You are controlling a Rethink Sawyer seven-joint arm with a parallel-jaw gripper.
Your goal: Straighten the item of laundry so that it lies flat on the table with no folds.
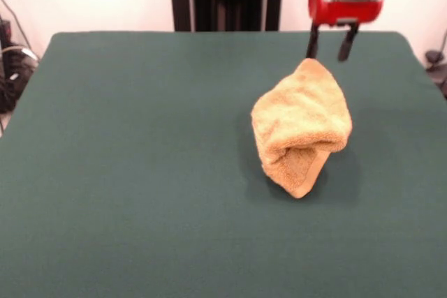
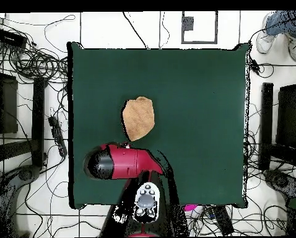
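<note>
Towel: one, bunched, on table; one gripper open above.

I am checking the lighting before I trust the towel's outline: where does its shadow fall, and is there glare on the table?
Front view: the towel casts a soft dark shadow on the table at its right and lower side; the green top shows no glare, and the open claw above the towel's far tip looks slightly soft. Overhead view: no clear towel shadow shows; the arm hides the claw.
</note>
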